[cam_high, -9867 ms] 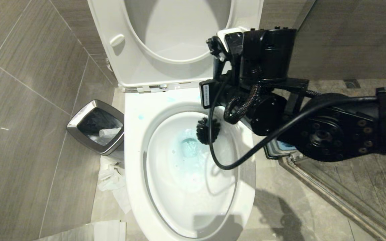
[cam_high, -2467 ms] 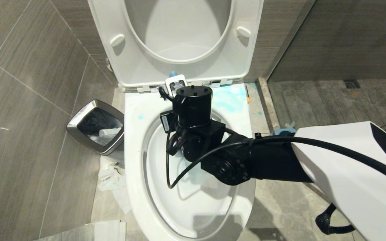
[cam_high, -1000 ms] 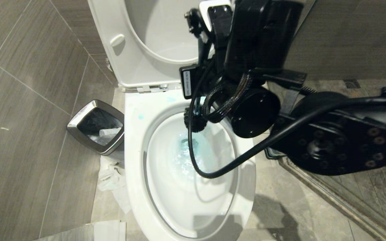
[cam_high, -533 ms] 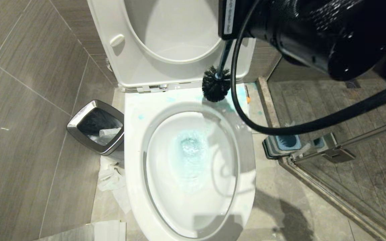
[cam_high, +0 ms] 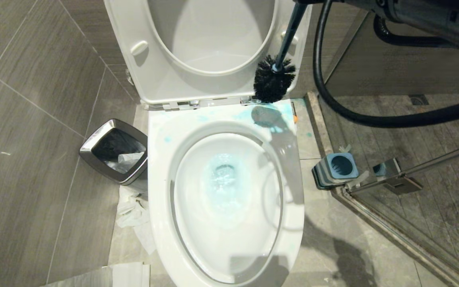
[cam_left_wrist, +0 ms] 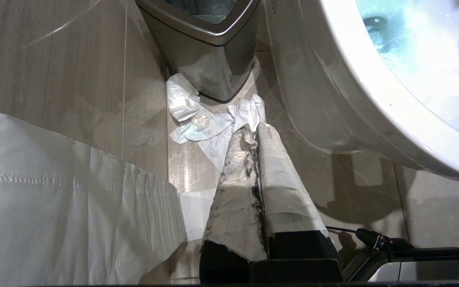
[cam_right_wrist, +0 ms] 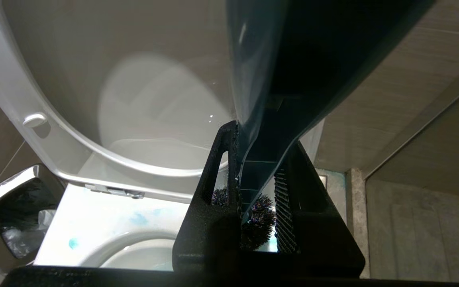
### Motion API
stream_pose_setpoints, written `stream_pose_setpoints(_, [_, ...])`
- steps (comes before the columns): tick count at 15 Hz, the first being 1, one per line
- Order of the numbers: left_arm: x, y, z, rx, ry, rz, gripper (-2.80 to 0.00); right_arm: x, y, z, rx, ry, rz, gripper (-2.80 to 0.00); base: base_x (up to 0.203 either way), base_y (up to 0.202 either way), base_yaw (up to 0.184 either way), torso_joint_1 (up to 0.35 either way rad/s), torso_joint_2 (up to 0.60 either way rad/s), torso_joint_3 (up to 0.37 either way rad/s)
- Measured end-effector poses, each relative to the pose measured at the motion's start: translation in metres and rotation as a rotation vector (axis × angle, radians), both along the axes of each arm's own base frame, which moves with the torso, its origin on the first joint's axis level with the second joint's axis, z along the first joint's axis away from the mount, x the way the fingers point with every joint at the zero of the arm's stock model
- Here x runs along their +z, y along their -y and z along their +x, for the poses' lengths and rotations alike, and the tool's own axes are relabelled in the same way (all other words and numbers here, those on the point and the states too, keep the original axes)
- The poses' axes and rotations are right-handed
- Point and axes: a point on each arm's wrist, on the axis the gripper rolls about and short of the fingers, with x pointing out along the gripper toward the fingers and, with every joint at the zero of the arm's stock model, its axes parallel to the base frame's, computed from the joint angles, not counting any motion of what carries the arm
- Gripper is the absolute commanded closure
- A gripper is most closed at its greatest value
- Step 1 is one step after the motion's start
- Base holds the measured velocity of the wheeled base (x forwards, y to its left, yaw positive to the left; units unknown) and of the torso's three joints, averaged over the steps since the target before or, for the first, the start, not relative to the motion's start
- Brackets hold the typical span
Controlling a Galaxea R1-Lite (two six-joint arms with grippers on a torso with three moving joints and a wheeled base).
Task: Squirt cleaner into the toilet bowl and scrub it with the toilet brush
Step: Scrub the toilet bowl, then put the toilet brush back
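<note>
The toilet bowl (cam_high: 197,223) stands open with blue-tinted water (cam_high: 224,179) at its drain and blue smears on the back rim. The toilet brush hangs above the rim's back right corner, its black bristle head (cam_high: 274,83) in front of the raised seat (cam_high: 153,79). Its dark handle (cam_high: 291,28) slants up out of the head view. My right gripper (cam_right_wrist: 261,137) is shut on that handle (cam_right_wrist: 277,59), with the bristles (cam_right_wrist: 259,223) below it. My left gripper (cam_left_wrist: 253,129) is shut and empty, parked low beside the bowl's outer wall (cam_left_wrist: 333,103). The cleaner is out of view.
A steel-rimmed waste bin (cam_high: 114,151) stands left of the toilet, with crumpled tissue (cam_high: 134,215) on the floor by it. The brush's blue-and-grey base (cam_high: 335,170) sits on the floor to the right, against a glass door's metal hinge (cam_high: 397,181). My right arm's black cable (cam_high: 373,117) loops above it.
My right arm has lifted the brush out of the bowl and carried it up and to the right. The bristle head now hangs over the rim's back right corner.
</note>
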Motion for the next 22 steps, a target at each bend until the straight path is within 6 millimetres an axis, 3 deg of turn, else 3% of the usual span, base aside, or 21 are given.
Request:
stream_pose_setpoints(6, [0.000,0.000,0.000,0.000,-0.001,0.000,0.00,0.003,0.009,-0.006,-0.023,-0.021,-0.019,0.00,0.000,0.000,0.000,0.000,0.00,0.000])
stream_pose_setpoints(13, [0.000,0.000,0.000,0.000,0.000,0.000,0.00,-0.006,0.022,-0.009,-0.054,-0.060,-0.053,0.00,0.000,0.000,0.000,0.000,0.00,0.000])
stream_pose_setpoints(18, [0.000,0.000,0.000,0.000,0.000,0.000,0.00,-0.032,0.051,0.022,-0.188,-0.128,-0.095,0.00,0.000,0.000,0.000,0.000,0.00,0.000])
stream_pose_setpoints(22, [0.000,0.000,0.000,0.000,0.000,0.000,0.00,-0.065,0.092,0.056,-0.289,-0.219,-0.078,0.00,0.000,0.000,0.000,0.000,0.00,0.000])
